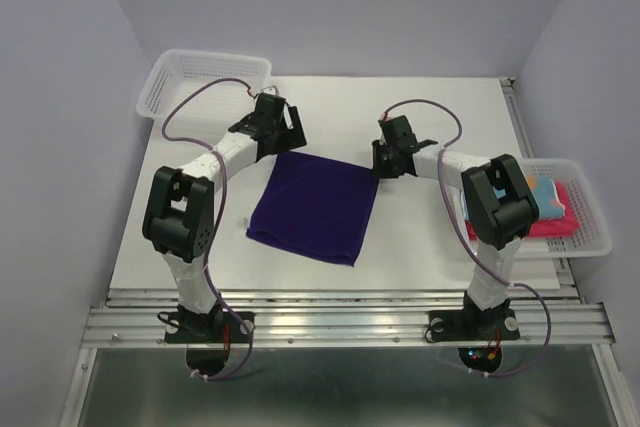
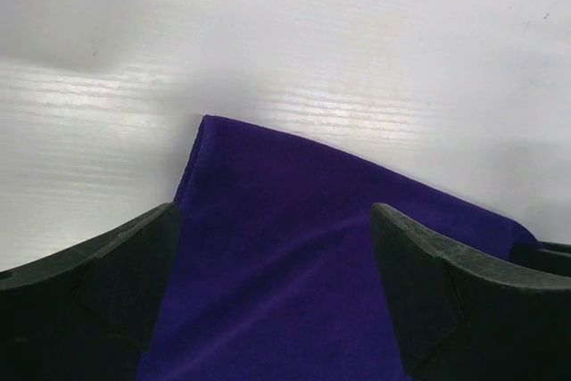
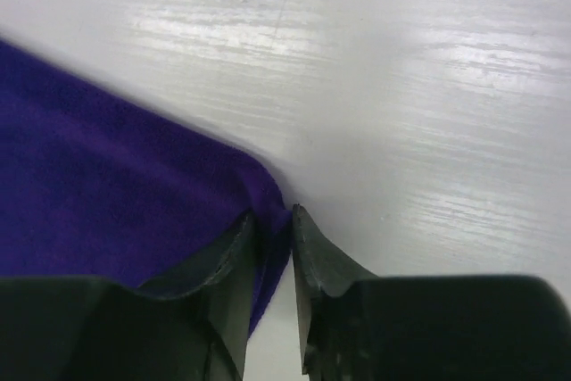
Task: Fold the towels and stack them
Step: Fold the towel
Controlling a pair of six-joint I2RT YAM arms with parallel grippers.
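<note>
While left end effector [image 2: 275, 216] gapes over towel [image 1: 315, 205] edge; right end effector [image 3: 273, 216] pinches corner

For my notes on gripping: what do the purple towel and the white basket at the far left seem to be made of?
The purple towel looks like soft, matte fleece or microfibre, probably: fuzzy edge, no shine. The basket looks like stiff white plastic: moulded open mesh walls.
</note>
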